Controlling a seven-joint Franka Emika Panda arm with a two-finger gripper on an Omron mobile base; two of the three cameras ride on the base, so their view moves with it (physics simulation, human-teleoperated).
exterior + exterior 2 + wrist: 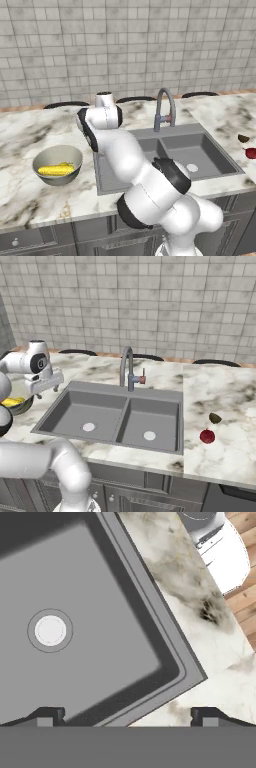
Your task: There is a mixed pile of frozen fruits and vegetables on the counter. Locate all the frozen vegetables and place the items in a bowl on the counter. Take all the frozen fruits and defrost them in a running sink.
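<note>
One bowl (57, 164) stood on the counter (20, 135) to the left of the sink (200, 155). It held a yellow corn cob (56, 170) and another yellow item partly hidden behind it, lying flat across the bottom. In the right base view only a yellow sliver showed in the bowl at the left edge, behind the arm.

The sink had two basins, each with one round drain (89, 427). No item was seen in either basin. One curved faucet (128, 368) rose behind the divider, and no water could be made out from it.

Two fruits lay on the counter to the right of the sink, close together but apart: one dark olive-brown lump (215, 418) and one dark red round fruit (207, 436), the lump farther back.

The gripper (128, 714) hung over the far left corner of the left basin, its two fingertips (47, 716) spread wide with nothing between them. One fingertip was over the basin, the other over the counter edge.
</note>
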